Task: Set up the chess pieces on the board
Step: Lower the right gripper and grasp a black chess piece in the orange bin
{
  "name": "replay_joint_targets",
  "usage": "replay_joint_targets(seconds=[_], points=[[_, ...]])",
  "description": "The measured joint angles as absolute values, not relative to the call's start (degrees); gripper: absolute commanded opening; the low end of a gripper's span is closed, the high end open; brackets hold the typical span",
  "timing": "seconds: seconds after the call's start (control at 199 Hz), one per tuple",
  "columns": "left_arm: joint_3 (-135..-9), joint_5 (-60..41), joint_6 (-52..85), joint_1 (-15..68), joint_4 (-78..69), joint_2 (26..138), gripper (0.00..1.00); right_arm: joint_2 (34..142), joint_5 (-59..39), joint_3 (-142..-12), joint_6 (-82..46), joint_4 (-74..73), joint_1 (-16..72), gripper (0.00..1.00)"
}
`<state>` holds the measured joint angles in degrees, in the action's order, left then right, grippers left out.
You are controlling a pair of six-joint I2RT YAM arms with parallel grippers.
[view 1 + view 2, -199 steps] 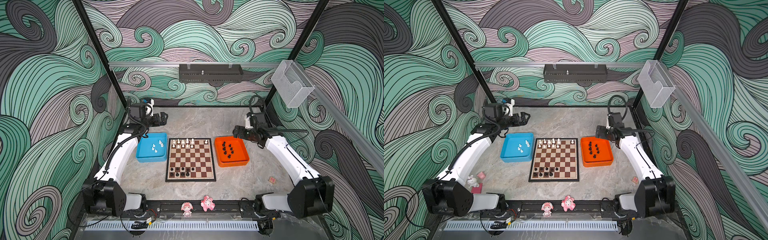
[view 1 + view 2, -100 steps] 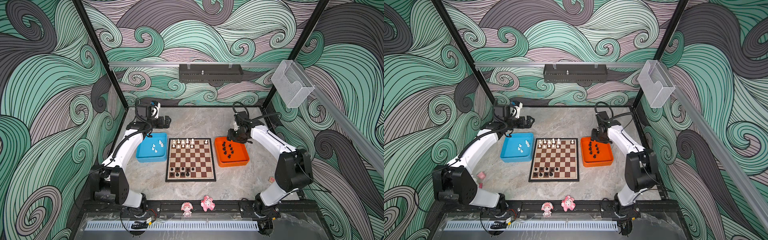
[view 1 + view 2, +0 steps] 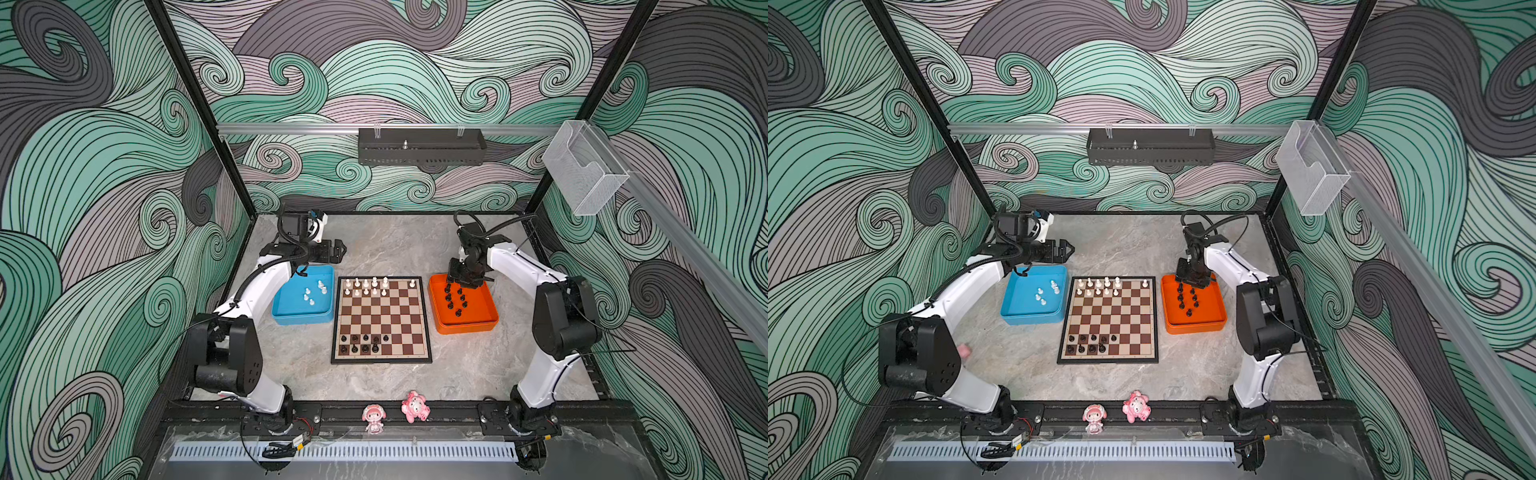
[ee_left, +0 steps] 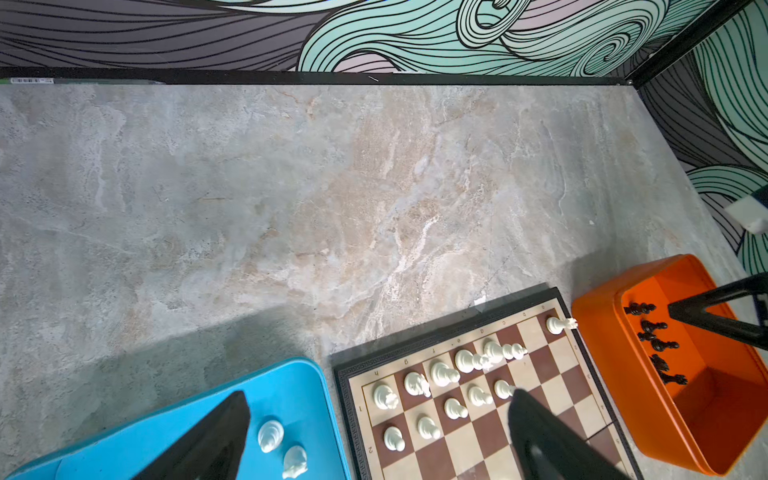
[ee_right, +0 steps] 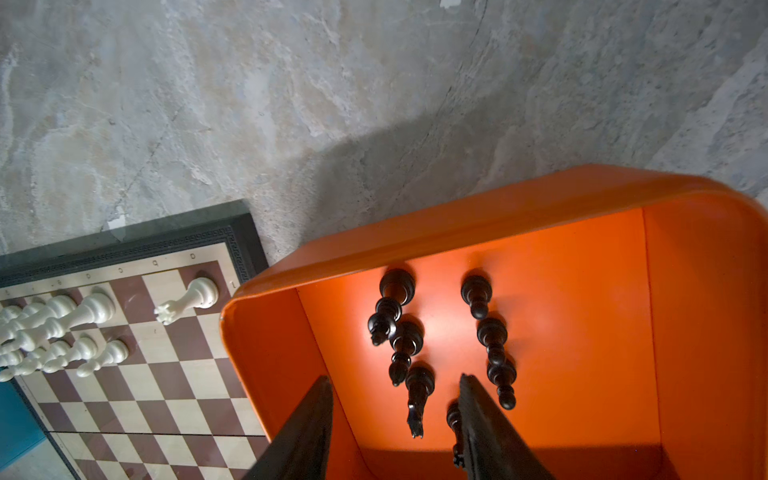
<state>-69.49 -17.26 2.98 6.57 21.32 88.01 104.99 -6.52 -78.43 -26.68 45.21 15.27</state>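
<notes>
**Chess set-up, partly done.** White pieces (image 3: 365, 287) stood in the two upper rows of the board (image 3: 381, 319) in both top views. They filled the left part of those rows, with one more at the upper right corner. Black pieces (image 3: 360, 343) stood in the two lower rows, at the left only. The right-hand squares of all four rows were mostly bare. By this count somewhat over half of the set was placed.

Five more white pieces lay in the blue tray (image 3: 286, 316), left of the board. Several more black pieces lay in the orange tray (image 3: 465, 328), right of the board. All of these were left to place.

The right gripper (image 5: 395, 377) was above the upper end of the orange tray, over the black pieces. Its jaws were partly apart. One black piece (image 5: 419, 395) lay below the gap between them, touching neither as far as the right wrist view showed. Another sat below one finger (image 5: 486, 432). No grip could be seen, so the step in hand was judged to be a pick from this tray.

The left gripper (image 3: 338, 251) hung above the table (image 3: 395, 245), just past the upper right corner of the blue tray. Its jaws were spread wide and it held nothing. The tray's white pieces lay to its lower left, near but apart.
</notes>
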Motion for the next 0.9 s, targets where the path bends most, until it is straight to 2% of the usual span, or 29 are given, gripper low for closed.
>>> replay_joint_targets(seconds=[0.905], points=[[-69.52, -18.04, 3.03, 6.59, 22.52, 88.84, 0.99, 110.78, -5.67, -82.21, -30.48, 45.21, 15.90, 0.36]])
